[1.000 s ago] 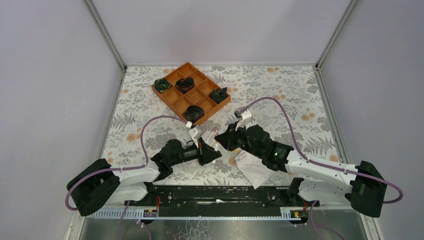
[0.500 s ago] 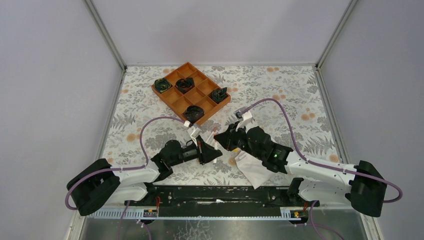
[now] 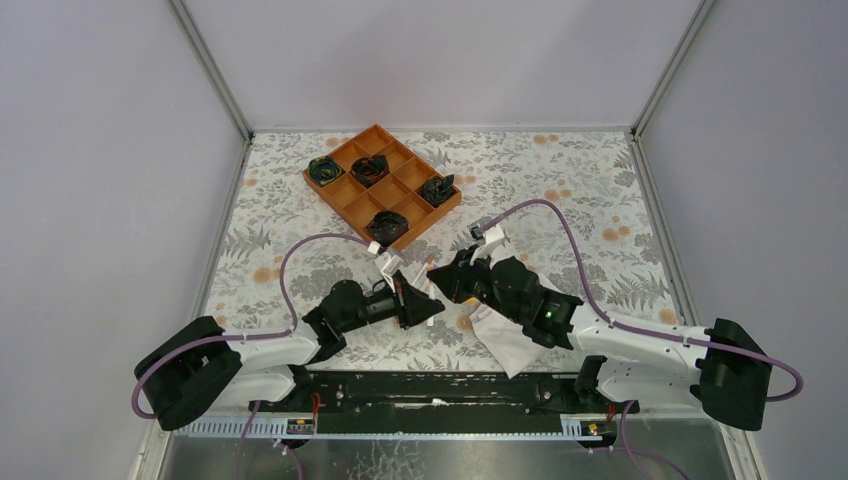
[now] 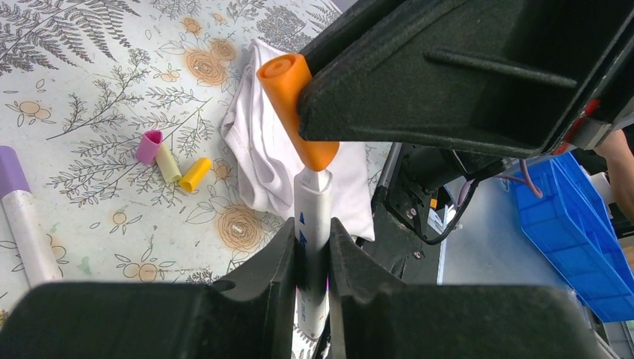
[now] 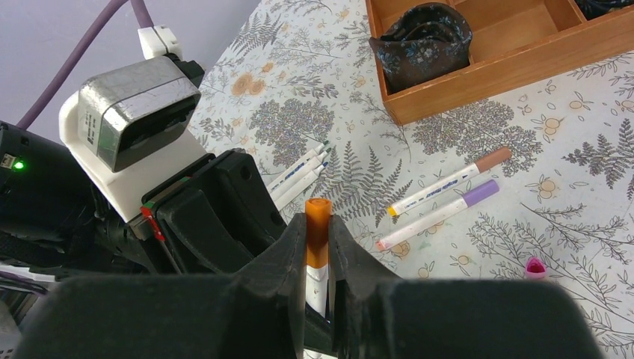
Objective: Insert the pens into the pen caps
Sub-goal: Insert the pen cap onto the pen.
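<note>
Well above the middle of the table (image 4: 90, 75), an orange cap meets its pen in mid-air!
Left fingers (image 4: 284, 262) clamp narrow on the white pen (image 4: 312, 217). Right fingers (image 5: 291, 250) pinch the orange cap (image 4: 295, 112), which sits over the tip but, by my reckoning, isn't pressed home. By the white cloth (image 4: 254, 142), a pink cap (image 4: 148, 146) and a yellow cap (image 4: 196, 173) lie loose. Farther out lie a brown-capped pen (image 5: 448, 179) and a purple-capped pen (image 5: 441, 215), plus a bunch of pens (image 5: 299, 170) apparently waiting. Partway, I'd say. Wooden tray (image 5: 493, 81) sits at the back.

The wooden tray (image 3: 352, 192) blocks the far middle, loose pens (image 5: 450, 183) lie near it; the counter (image 3: 580, 190) right of it is free
</note>
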`<state>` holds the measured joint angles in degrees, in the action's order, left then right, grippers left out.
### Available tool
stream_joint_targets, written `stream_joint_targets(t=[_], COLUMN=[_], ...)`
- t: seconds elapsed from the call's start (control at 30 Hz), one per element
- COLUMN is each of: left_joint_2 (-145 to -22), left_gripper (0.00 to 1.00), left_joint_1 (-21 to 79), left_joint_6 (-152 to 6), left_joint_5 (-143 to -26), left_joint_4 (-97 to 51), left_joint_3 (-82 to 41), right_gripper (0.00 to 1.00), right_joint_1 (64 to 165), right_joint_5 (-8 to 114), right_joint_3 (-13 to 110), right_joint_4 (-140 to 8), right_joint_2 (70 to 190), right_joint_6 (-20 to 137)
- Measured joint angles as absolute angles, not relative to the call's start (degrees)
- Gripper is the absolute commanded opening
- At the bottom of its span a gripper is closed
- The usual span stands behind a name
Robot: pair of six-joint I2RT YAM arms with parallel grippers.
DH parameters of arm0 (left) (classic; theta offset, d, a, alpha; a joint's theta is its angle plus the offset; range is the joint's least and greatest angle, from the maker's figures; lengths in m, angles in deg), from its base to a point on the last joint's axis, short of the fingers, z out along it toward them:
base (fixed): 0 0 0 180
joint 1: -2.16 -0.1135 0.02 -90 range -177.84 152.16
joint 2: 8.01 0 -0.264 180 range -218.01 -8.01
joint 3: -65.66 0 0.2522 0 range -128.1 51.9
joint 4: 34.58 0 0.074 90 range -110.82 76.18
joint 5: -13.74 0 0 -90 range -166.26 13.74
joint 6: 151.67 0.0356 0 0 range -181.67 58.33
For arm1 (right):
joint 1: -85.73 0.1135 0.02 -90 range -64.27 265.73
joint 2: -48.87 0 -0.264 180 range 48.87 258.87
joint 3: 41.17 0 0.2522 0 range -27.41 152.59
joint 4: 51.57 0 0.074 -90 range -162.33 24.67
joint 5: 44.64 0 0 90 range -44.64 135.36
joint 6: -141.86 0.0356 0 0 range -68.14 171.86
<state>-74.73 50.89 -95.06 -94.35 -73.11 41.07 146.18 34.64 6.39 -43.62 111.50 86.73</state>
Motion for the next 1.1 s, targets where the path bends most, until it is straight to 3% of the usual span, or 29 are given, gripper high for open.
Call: stream_joint_targets(t=[0.37, 1.1], left_joint_2=[-75.4, -77.1], left_gripper=[0.0, 0.0], left_joint_1=[50.9, 50.9], left_joint_6=[-93.4, -99.5], left_joint_5=[-96.0, -98.0], left_joint_4=[-74.0, -77.3], left_joint_3=[41.0, 40.9], right_gripper=[0.03, 0.0], right_joint_1=[146.9, 148.0], right_joint_5=[33.3, 30.6], right_joint_3=[5.4, 0.9], right_joint_4=[-43.7, -39.0], right_joint_2=[109.8, 106.9], right_joint_6=[86.8, 88.4])
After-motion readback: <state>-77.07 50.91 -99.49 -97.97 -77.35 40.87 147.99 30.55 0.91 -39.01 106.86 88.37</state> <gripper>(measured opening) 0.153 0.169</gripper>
